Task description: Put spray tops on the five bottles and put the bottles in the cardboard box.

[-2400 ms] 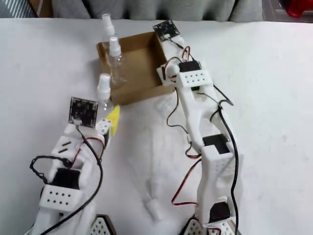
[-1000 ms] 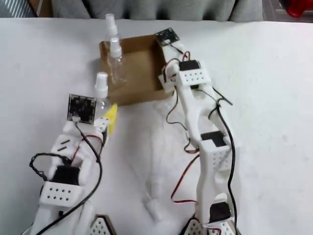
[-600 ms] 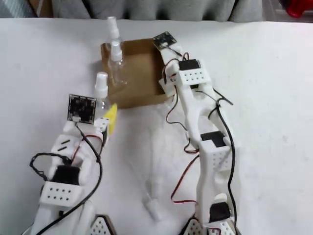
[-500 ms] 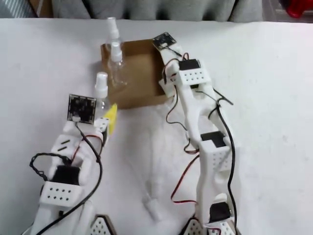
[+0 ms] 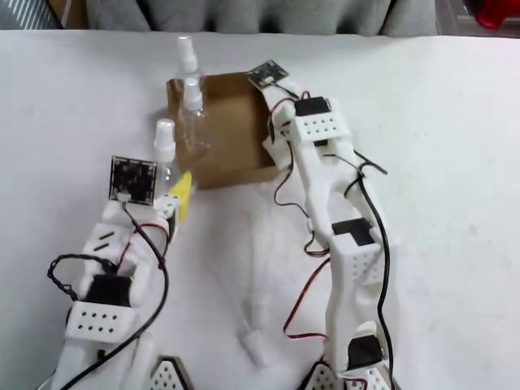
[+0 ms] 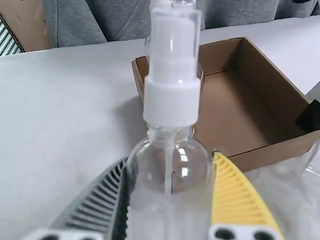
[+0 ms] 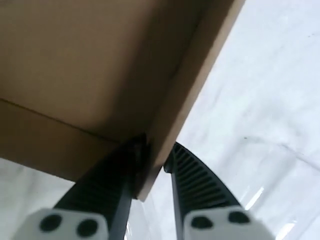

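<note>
Box (image 5: pixel 231 122) of brown cardboard sits open on the white table (image 5: pixel 447 122), and everything here is placed from it. Just outside its near-left corner a clear bottle (image 6: pixel 172 142) stands upright with its white spray top on, and the left gripper (image 6: pixel 171 162) is clamped on its round body, the grey finger on one side and the yellow finger (image 6: pixel 235 195) on the other. The box's near wall lies between this bottle and the box floor. Inside the box, against its left wall, a second capped bottle (image 5: pixel 193 110) stands upright, right behind the held one as the left wrist camera sees it. A third capped bottle (image 5: pixel 186 55) stands at the far-left corner; whether it is inside or just outside cannot be told. The right gripper (image 7: pixel 155 147) pinches the box's right wall (image 7: pixel 192 80) close to a corner, one black finger inside and one outside, both pressed to the cardboard. Well in front of the box, between the two arms, a loose white spray top with its thin tube lies on the table.
</note>
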`<state>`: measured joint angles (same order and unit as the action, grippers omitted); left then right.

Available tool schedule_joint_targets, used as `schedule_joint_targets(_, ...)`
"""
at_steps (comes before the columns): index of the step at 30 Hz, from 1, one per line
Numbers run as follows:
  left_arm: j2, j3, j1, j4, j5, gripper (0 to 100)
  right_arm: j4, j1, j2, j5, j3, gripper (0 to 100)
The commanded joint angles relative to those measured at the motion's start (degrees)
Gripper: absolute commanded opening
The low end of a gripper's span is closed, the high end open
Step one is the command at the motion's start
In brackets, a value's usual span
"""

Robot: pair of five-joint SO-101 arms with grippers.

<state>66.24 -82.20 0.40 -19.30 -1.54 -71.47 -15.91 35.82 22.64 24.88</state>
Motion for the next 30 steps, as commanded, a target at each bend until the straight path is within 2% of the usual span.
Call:
schedule_joint_targets(1,-0.31,4.22,-0.75,2.02,0.62,2,-2.59,-1.80,-1.63,0.88,1.05,1.5)
schedule_joint_targets(12,-0.31,4.31,-0.75,2.02,0.62,2,-8.40,-2.42,-3.65,0.70,0.97,1.5)
schedule_joint_targets(16,-0.31,4.31,-0.75,2.02,0.62,2,-8.57,-2.33,-3.74,-2.73,0.97,1.5)
schedule_joint_targets(24,-0.31,4.31,-0.75,2.02,0.62,2,-9.54,-2.51,-3.38,-2.81,1.05,1.5)
schedule_joint_targets(30,-0.31,4.31,-0.75,2.02,0.26,2,-9.36,-5.49,-3.21,-3.25,1.32,3.9)
